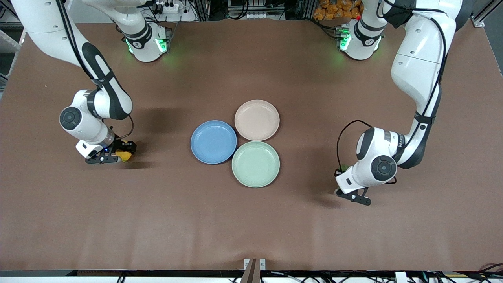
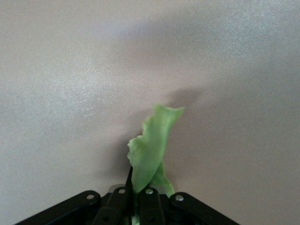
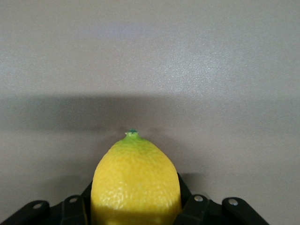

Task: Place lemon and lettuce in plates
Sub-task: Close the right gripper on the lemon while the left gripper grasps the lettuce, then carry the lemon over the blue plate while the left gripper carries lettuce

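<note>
My right gripper [image 1: 120, 155] is shut on the yellow lemon [image 1: 125, 156], low over the brown table toward the right arm's end; in the right wrist view the lemon [image 3: 136, 180] fills the space between the jaws of the gripper [image 3: 136, 204]. My left gripper [image 1: 338, 181] is shut on the green lettuce [image 2: 152, 150], low over the table toward the left arm's end; only a green scrap of the lettuce [image 1: 344, 168] shows in the front view. The blue plate [image 1: 213, 141] and the beige-pink plate [image 1: 257, 120] lie empty mid-table, touching each other.
A pale mint-green plate [image 1: 256, 164] lies empty beside the other two, nearest the front camera. The brown table [image 1: 251, 220] is bare around both grippers. The arm bases stand along the table's top edge.
</note>
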Controlling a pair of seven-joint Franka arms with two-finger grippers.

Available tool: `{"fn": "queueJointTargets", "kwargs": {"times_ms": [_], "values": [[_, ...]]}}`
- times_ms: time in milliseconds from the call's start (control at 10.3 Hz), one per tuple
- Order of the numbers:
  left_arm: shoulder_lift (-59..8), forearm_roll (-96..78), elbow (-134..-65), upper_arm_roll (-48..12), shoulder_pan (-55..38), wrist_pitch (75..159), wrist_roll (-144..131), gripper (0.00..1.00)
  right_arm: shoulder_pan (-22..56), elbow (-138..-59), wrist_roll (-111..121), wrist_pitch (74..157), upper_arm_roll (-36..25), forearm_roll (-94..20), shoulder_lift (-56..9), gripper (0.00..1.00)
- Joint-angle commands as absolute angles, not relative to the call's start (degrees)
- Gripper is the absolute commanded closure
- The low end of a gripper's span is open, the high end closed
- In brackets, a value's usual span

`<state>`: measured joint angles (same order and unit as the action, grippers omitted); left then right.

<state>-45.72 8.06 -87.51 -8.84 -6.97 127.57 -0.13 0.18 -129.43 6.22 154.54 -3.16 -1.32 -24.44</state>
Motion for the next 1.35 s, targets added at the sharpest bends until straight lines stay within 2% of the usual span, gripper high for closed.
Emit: {"fn": "queueJointTargets", "kwargs": {"times_ms": [0,194,484,968,1258], "values": [[-44.39,8.7,-87.63,-8.7,-8.34,127.97,-4.11,1.0,-0.18,-130.25,5.45,155.39,-2.72,-1.49,-24.0,1.0],[-42.55,8.53,-87.8,-9.83,-9.05,127.71,-7.54,1.0,-0.18,-129.9,5.62,154.69,-2.72,-1.49,-23.56,1.0],[-39.56,8.61,-89.03,-14.57,-8.88,123.59,-15.96,1.0,-0.18,-129.12,5.8,154.16,-2.64,-1.49,-22.24,1.0],[-36.21,8.61,-89.03,-23.71,-8.96,110.85,-26.7,1.0,4.21,-116.66,-0.07,132.75,-2.46,-1.67,-20.56,1.0],[-37.26,8.61,-89.21,-25.58,-14.82,110.48,-37.14,1.0,8.95,-113.92,-5.43,131.31,-2.46,-2.2,-20.83,1.0]]}}
